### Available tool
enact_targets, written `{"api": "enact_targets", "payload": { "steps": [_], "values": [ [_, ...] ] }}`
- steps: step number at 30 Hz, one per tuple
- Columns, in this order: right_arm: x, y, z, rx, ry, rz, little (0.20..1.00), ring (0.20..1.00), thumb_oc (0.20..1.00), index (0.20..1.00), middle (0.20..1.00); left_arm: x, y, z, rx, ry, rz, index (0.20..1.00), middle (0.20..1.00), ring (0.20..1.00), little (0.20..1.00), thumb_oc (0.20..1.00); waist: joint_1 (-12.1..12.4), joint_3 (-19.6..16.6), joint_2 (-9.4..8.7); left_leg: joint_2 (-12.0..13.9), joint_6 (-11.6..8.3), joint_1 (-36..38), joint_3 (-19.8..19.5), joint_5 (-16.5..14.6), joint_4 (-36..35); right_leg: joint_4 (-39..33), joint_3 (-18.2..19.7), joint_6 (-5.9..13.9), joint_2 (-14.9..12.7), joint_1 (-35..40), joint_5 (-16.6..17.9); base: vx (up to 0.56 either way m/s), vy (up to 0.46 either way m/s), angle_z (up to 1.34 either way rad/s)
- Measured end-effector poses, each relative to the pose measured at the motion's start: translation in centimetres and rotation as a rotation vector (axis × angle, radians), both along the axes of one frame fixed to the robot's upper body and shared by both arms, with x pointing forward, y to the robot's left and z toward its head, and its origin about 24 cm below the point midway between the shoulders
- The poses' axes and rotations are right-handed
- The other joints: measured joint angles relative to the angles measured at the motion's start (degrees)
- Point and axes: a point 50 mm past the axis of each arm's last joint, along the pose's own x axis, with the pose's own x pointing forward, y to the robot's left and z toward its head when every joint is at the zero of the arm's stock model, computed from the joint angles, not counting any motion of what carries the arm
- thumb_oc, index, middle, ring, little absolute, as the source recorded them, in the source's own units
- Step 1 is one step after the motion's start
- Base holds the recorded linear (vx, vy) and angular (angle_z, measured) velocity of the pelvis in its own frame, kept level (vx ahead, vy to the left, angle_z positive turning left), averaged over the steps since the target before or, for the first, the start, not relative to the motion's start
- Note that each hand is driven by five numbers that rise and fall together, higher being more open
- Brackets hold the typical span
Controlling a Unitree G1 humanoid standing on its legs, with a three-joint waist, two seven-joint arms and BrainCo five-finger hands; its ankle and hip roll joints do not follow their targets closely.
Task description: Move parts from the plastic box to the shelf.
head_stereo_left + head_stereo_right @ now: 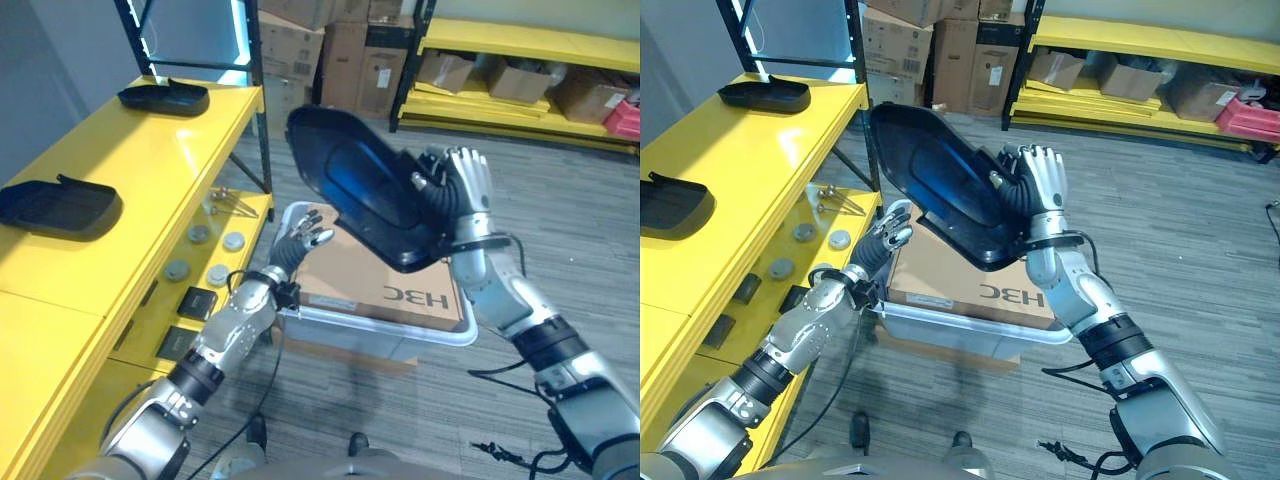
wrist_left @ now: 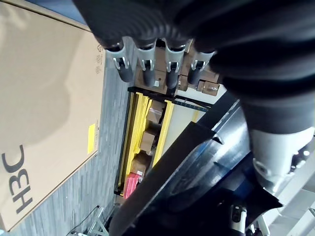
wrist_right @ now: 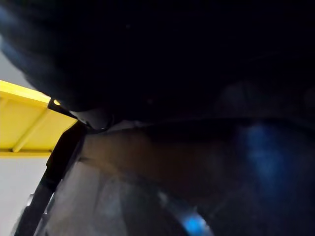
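The right hand (image 1: pixel 462 190) holds a large black part (image 1: pixel 360 185) up in the air above the plastic box (image 1: pixel 440 338), its fingers curled round the part's right edge. The part tilts, its hollow side facing up and its upper end leaning toward the yellow shelf (image 1: pixel 120 170). A cardboard sheet (image 1: pixel 370 275) lies in the box under it. The left hand (image 1: pixel 300 237) hangs at the box's left rim just below the part, fingers loosely straight, holding nothing. Two more black parts (image 1: pixel 163 97) (image 1: pixel 58 205) already lie on the shelf, well apart.
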Motion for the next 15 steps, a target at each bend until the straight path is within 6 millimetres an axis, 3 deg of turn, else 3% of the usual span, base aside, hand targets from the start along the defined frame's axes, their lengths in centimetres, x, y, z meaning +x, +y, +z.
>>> {"api": "enact_targets", "payload": {
  "steps": [8,15],
  "values": [
    [-0.3,3.2,-1.4,0.061,0.033,0.137,0.200,0.200,0.200,0.200,0.200,-0.2,-0.7,0.1,-0.079,0.034,-0.017,1.000,1.000,1.000,1.000,1.000,0.1,0.0,0.02,0.0,-0.17,0.0,0.0,-0.1,0.0,0.0,0.0,0.01,0.0,0.0,0.0,0.00,0.000,0.00],
    [-0.5,4.0,-1.4,0.155,0.066,0.235,0.200,0.200,0.200,0.200,0.200,-0.2,-1.0,0.3,-0.171,0.066,-0.051,1.000,1.000,1.000,1.000,1.000,0.3,0.0,0.02,0.0,-0.01,0.0,-0.1,0.0,0.0,0.0,-0.1,0.03,-0.1,0.0,0.0,0.00,0.000,0.00]
  ]
}}
